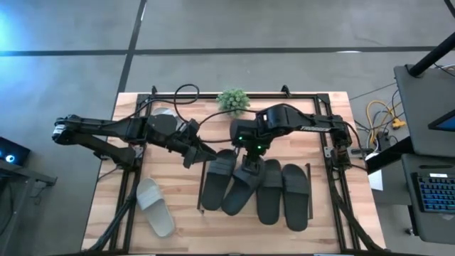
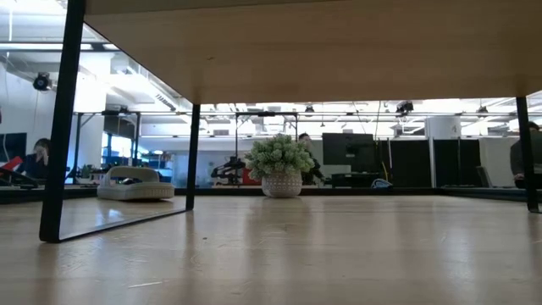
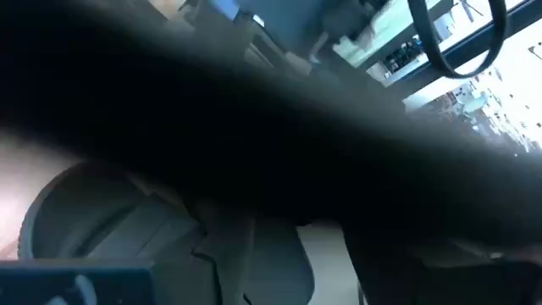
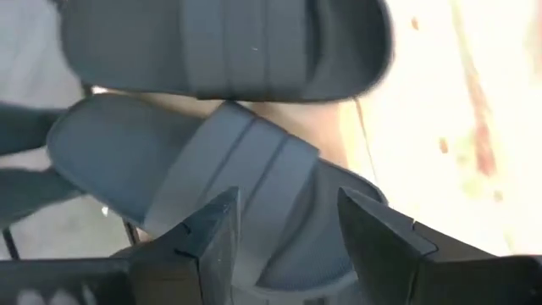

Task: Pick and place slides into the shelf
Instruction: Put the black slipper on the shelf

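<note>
The slides look like soft, light rubber that will flex under pressure and not break; the wide strap across the top seems the surest place to take hold, since the sole is broad and may slip. Four black slides (image 1: 257,186) lie side by side on the shelf (image 1: 323,192), on its wood board toward the counter's near right part, the two left ones tilted and touching. The right pincer (image 1: 250,162) hangs directly over the second one's far end, its fingers (image 4: 216,233) spread apart with the strap between them, grasping nothing. One grey slide (image 1: 155,207) lies near the counter's near left corner. The left pincer (image 1: 193,154) sits just beside the leftmost black slide; it holds nothing.
</note>
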Controlling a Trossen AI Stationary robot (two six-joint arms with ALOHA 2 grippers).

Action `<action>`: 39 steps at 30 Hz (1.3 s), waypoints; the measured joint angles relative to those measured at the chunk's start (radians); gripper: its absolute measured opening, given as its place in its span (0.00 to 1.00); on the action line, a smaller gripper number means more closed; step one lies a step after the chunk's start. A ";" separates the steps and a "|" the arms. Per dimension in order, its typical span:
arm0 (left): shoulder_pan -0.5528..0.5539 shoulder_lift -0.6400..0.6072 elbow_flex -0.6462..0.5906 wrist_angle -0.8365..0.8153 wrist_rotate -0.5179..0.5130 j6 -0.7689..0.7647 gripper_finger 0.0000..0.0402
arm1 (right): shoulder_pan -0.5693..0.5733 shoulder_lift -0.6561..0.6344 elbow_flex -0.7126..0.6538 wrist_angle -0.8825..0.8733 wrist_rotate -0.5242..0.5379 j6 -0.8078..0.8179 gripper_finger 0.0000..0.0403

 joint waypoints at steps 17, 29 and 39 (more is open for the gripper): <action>-0.001 0.000 0.000 -0.191 -0.011 0.053 0.41 | 0.144 -0.063 -0.119 -0.002 0.002 0.385 0.32; -0.003 0.096 -0.002 -0.293 -0.047 0.096 0.41 | 0.155 -0.072 -0.236 0.002 0.033 0.447 0.32; -0.014 0.211 0.001 -0.261 -0.039 0.095 0.41 | 0.145 -0.067 -0.186 0.004 0.121 0.402 0.32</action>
